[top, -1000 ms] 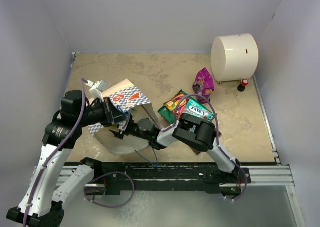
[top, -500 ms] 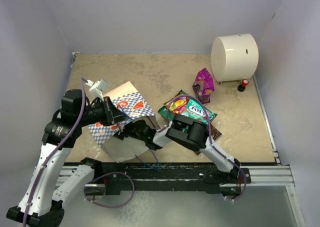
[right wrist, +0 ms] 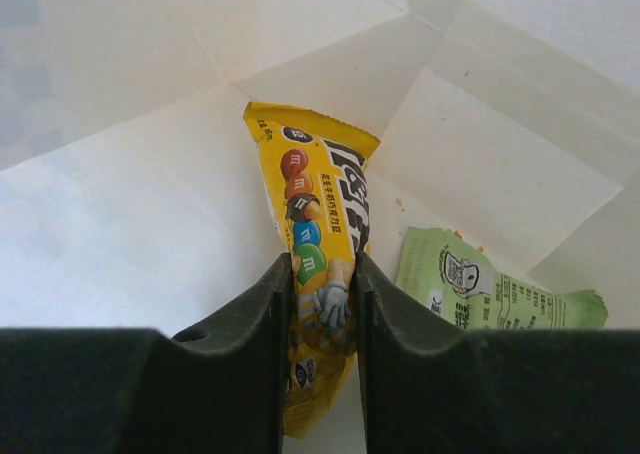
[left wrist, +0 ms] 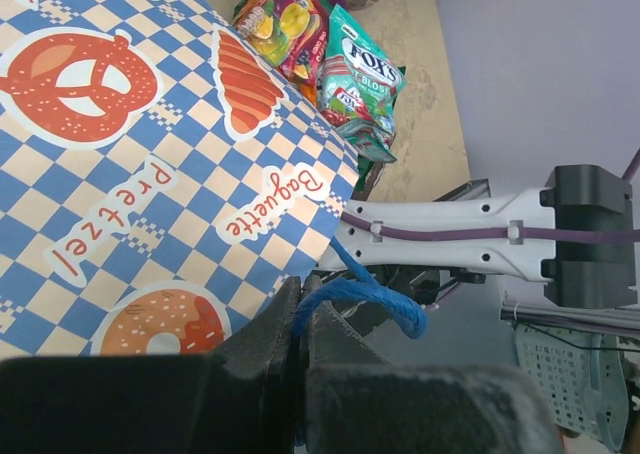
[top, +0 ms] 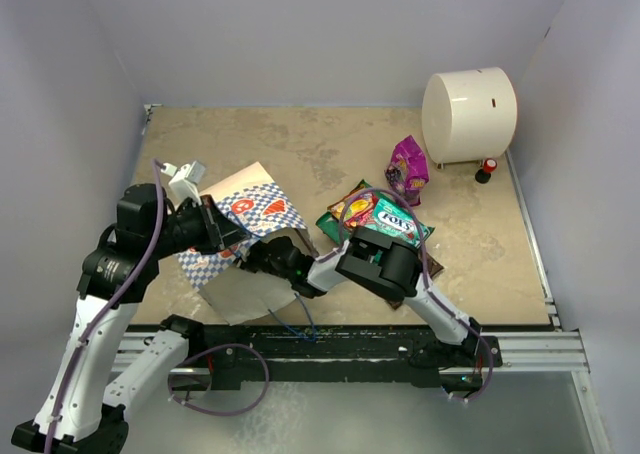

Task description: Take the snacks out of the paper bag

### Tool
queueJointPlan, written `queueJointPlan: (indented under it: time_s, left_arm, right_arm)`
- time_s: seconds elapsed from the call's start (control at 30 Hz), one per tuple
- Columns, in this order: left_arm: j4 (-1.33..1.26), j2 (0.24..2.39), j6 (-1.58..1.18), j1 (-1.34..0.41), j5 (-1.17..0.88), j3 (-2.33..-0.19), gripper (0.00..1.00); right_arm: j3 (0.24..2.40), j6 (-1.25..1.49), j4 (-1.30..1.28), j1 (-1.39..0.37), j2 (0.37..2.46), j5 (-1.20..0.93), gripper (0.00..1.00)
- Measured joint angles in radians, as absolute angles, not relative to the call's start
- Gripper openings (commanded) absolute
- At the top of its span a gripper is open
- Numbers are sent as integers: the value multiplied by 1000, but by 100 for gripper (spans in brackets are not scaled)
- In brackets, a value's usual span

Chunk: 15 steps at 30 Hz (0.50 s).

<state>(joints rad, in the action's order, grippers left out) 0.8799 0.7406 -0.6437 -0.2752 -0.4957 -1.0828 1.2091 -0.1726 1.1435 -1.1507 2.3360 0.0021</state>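
The paper bag (top: 250, 214) lies on its side at the table's left, its blue-white checkered side up; it fills the left half of the left wrist view (left wrist: 130, 164). My left gripper (left wrist: 300, 319) is shut on its blue cord handle (left wrist: 365, 294) and holds the mouth up. My right gripper (right wrist: 325, 294) is inside the bag, shut on a yellow candy packet (right wrist: 320, 224). A light green packet (right wrist: 490, 289) lies beside it inside the bag. Outside the bag lie a green packet (top: 392, 217), a colourful packet (top: 350, 207) and a magenta pouch (top: 408, 169).
A large cream cylinder (top: 468, 116) stands at the back right, with a small red and black object (top: 486, 169) beside it. Grey walls close in the table on three sides. The right arm (top: 385, 264) reaches leftward across the table's front.
The left gripper has moved slightly left with the handle, and the bag has tilted flatter. The right arm has moved lower in the bag's mouth.
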Motion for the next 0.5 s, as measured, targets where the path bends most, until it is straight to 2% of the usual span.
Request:
queueJointPlan:
  time_s: [0.27,0.5]
  left_arm:
    - [877,735,-644,-275,-443,-1083,0]
    - [848,763,-645,-275,-406,-1089,0]
  right_arm:
    - [1045,-159,1095,-1152,2155,-27,30]
    - [802,-163,947,-1154,1787,-80,32]
